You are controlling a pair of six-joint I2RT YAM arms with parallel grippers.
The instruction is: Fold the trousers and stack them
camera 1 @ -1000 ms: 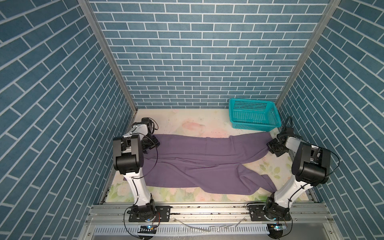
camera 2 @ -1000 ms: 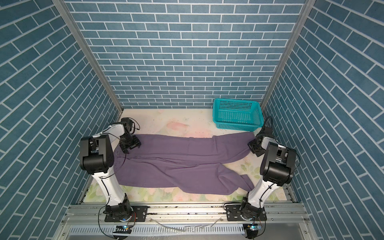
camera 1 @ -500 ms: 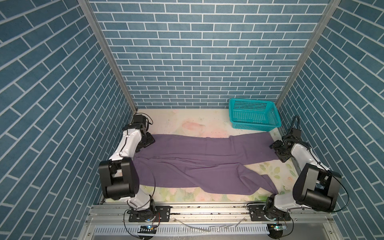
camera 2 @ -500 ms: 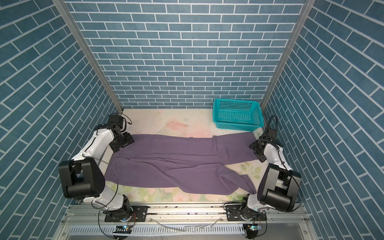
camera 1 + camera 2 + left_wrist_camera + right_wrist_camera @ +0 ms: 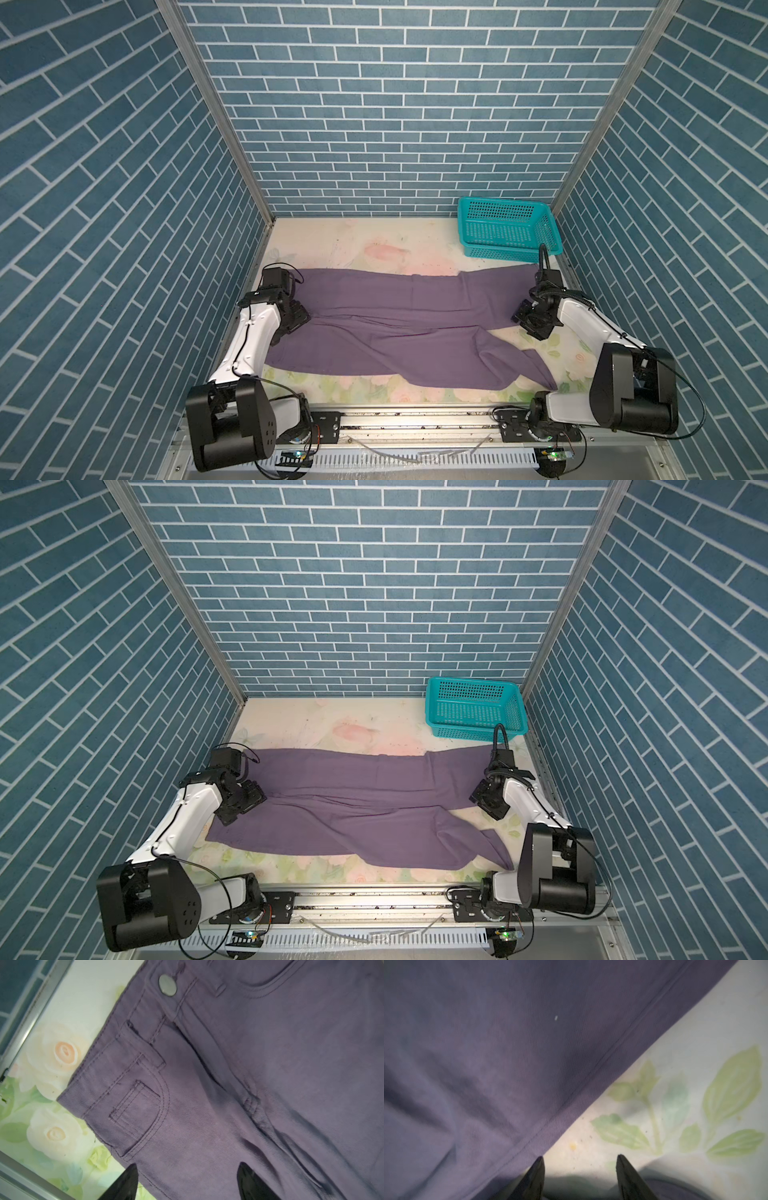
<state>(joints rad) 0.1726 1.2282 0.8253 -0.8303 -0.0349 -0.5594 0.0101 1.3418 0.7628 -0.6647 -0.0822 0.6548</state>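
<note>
The trousers [image 5: 395, 320] lay spread flat on the surface [image 5: 353, 241]. Their long axis ran side to side in both top views, with the waistband [image 5: 116, 1047] at the left and the legs trailing off to the right. The far leg ended beside the right gripper [image 5: 580, 1157], while the near leg twisted toward the front right corner.

The left gripper [image 5: 187, 1165] hung just over the cloth near the waistband, fingers wide apart and gripping nothing. The right gripper's fingers stood apart too, with bare surface between them and the far leg's stitched edge [image 5: 571, 1103] just beside one fingertip. It held nothing.

Each arm was thus at its own end of the garment, the left nearer the waist and the right nearer the far leg's end. Judging by this layout, folding end to end would need both ends taken together. The basket [image 5: 498, 232] sat just beyond the far leg's end.
</note>
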